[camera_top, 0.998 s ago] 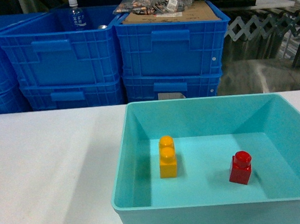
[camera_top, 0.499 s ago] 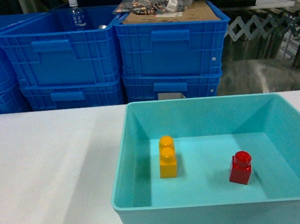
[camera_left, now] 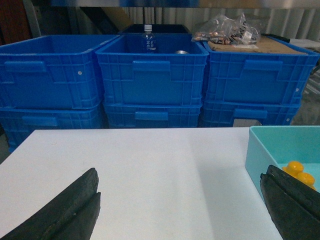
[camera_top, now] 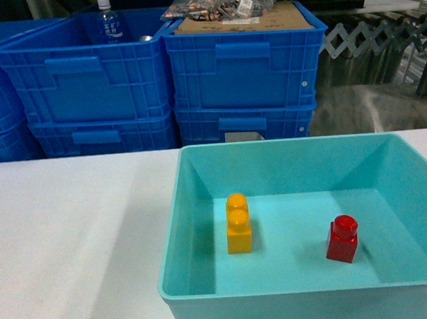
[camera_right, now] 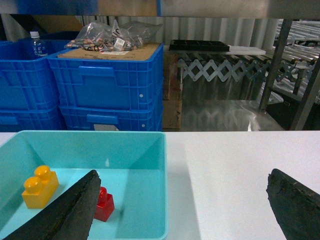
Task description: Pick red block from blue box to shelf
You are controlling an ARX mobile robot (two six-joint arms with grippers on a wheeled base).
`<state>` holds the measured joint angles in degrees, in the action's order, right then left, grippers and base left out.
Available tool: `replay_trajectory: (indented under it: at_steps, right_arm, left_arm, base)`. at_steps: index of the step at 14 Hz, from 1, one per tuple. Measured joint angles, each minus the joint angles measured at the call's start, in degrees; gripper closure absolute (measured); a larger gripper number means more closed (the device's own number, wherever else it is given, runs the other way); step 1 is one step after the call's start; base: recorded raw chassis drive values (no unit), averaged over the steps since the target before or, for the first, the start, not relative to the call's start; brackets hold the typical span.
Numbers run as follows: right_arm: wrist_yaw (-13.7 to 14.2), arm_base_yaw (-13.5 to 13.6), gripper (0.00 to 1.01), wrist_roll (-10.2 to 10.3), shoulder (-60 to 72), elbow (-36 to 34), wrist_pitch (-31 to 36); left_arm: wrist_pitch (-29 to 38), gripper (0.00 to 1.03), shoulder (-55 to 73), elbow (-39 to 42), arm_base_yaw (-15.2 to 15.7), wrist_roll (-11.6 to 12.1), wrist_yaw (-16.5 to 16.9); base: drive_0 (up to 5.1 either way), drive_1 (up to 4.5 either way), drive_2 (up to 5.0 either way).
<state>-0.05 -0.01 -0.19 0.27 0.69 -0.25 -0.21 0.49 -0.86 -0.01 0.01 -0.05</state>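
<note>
Surface: a white table (camera_top: 72, 244) in front of me, stacked blue crates (camera_top: 240, 69) behind it.
Box: the blue box (camera_top: 202, 205) sits on the table; its near and right edges are cut off in my head view.
Red block: the red block (camera_top: 342, 239) stands upright on the box floor, right of centre, stud up, a corner turned toward me. My right gripper's left finger (camera_right: 60, 212) hides part of it in the right wrist view.
Yellow brick: the yellow brick (camera_top: 238, 223) lies apart to its left, long axis running away from me.
Left gripper (camera_left: 182, 212): spread wide, holding nothing, over bare table.
Right gripper (camera_right: 182, 210): spread wide, empty, over the box's right wall.
</note>
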Motion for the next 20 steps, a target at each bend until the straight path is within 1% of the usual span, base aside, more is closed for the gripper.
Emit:
replay_trajectory:
  at_steps: [16, 17, 18, 19, 20]
  right_arm:
    - [0.0, 0.0, 0.03, 0.0, 0.0, 0.0, 0.0]
    - [-5.3, -2.0, 0.03, -1.7, 1.8, 0.4, -1.2]
    - [-10.3, -3.7, 0.03, -3.0, 8.6, 1.7, 1.2]
    - [-10.8, -1.0, 0.03, -3.2, 22.1, 7.3, 7.5]
    - [-7.3, 4.4, 0.03, -2.5, 35.6, 13.4, 11.1]
  left_arm:
    - [0.0, 0.05, 0.0, 0.0, 0.0, 0.0, 0.0]
    - [0.0, 0.05, 0.0, 0.0, 0.0, 0.0, 0.0]
    - [0.0, 0.05, 0.0, 0.0, 0.0, 0.0, 0.0]
    - [0.0, 0.05, 0.0, 0.0, 0.0, 0.0, 0.0]
    - [0.0, 0.05, 0.0, 0.0, 0.0, 0.0, 0.0]
  base:
    - [0.0, 0.0, 0.0]
    - [0.0, 0.0, 0.0]
    - [0.0, 0.0, 0.0]
    - [0.0, 0.0, 0.0]
    - [0.0, 0.0, 0.0]
